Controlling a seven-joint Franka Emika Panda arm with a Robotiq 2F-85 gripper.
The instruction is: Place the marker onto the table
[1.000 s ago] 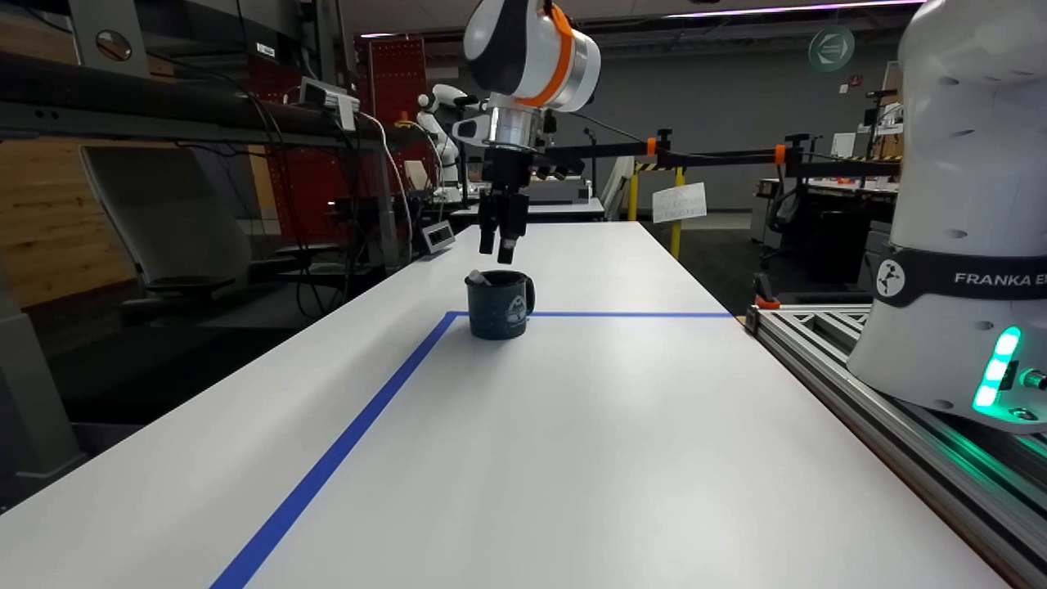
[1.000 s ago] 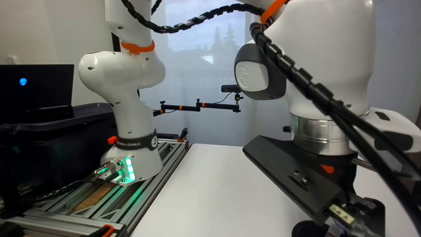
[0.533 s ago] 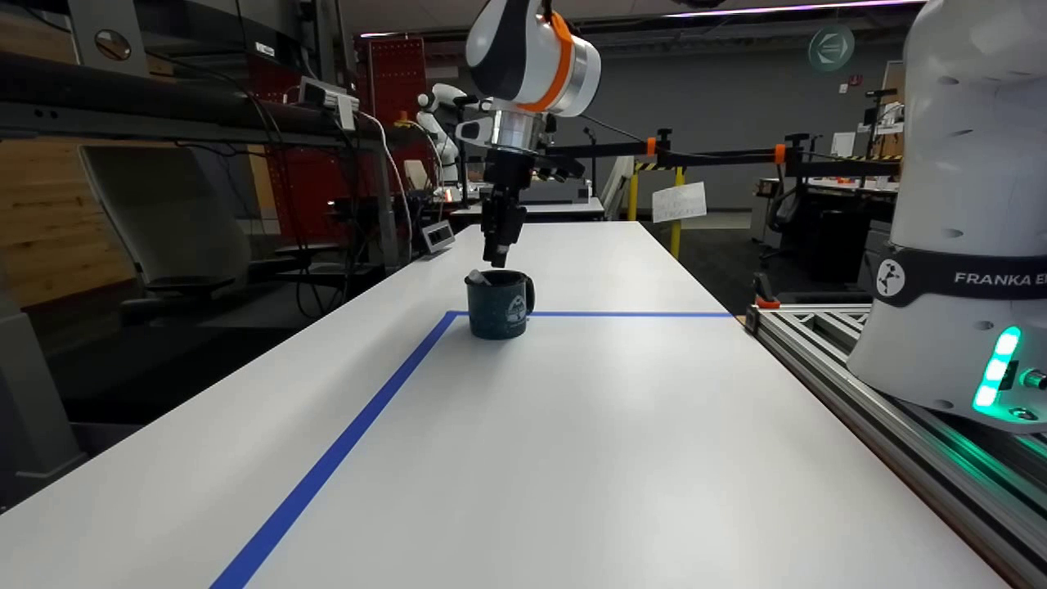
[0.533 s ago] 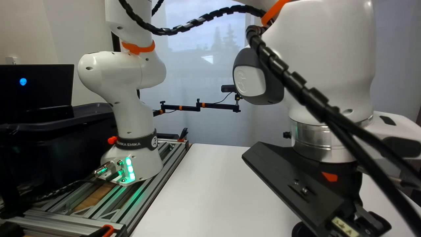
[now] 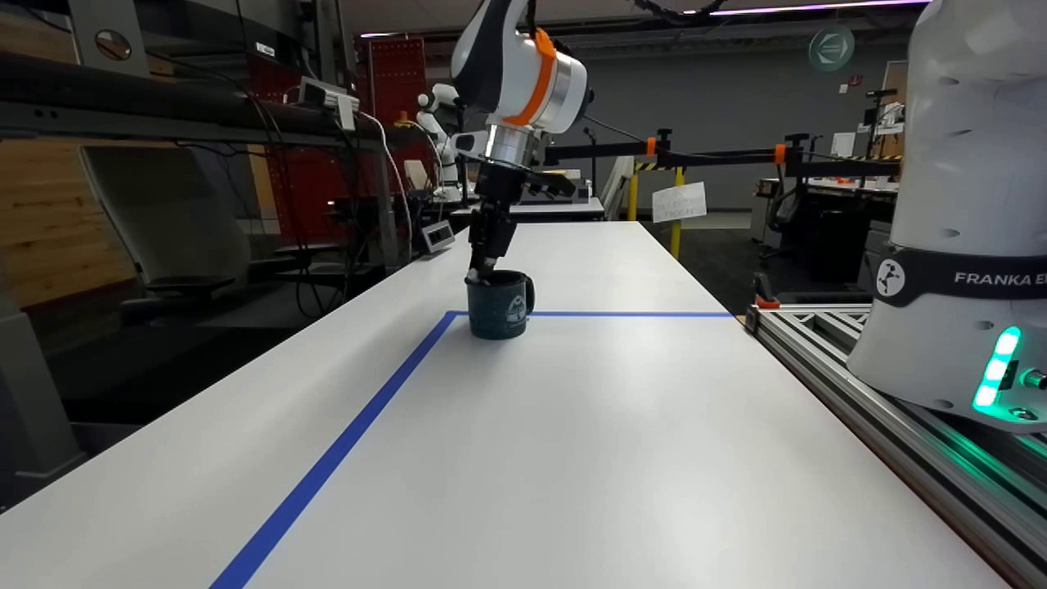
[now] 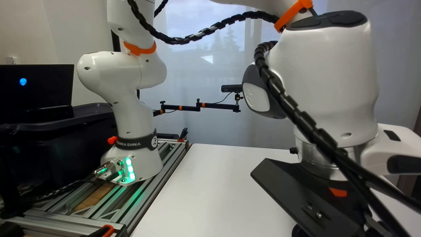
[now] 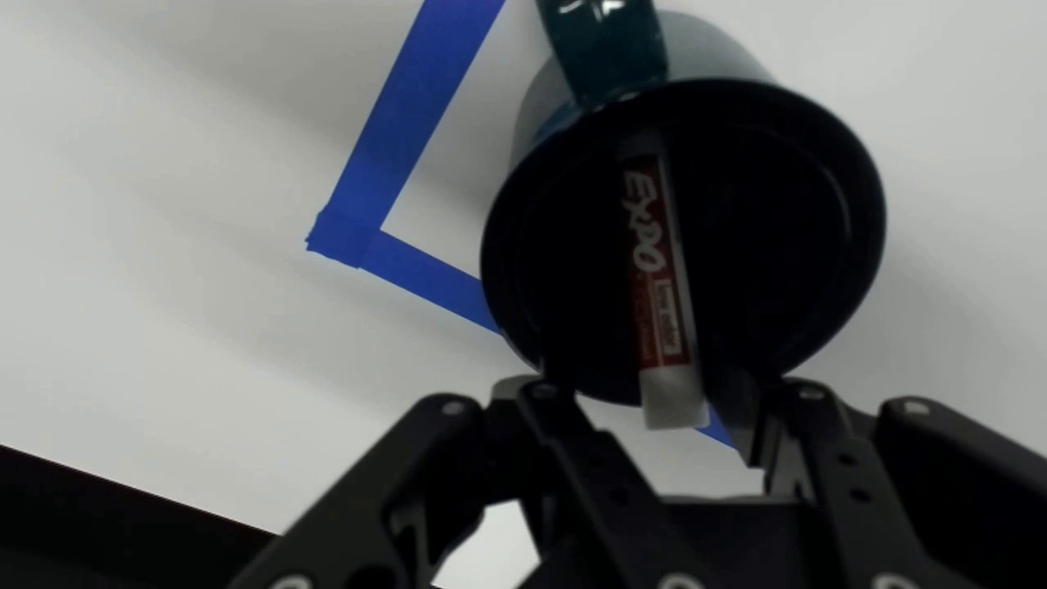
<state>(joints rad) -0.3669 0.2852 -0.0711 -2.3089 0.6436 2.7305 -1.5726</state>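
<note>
The marker (image 7: pixel 661 278), white with a red label, leans inside the dark blue-green mug (image 5: pixel 497 307), its pale end sticking out over the rim in the wrist view. The mug stands upright on the white table (image 5: pixel 622 425), beside the corner of the blue tape. My gripper (image 5: pixel 483 268) is tilted, its tips down at the mug's rim. Its jaws are part-way apart around the marker's pale end; a gap shows on one side, while the finger (image 7: pixel 736 409) on the other side is very close to it. The fingertips blend into the mug's dark inside.
Blue tape (image 7: pixel 401 123) runs along the table beside the mug. The mug's handle (image 7: pixel 609 49) points away from the fingers in the wrist view. The robot base (image 5: pixel 965 327) stands on a metal-railed bench (image 6: pixel 164 177) along one table edge.
My gripper has come down to the mug's rim and tilted over. Its fingers have moved nearer each other than a second ago. The mug has stayed in place.
</note>
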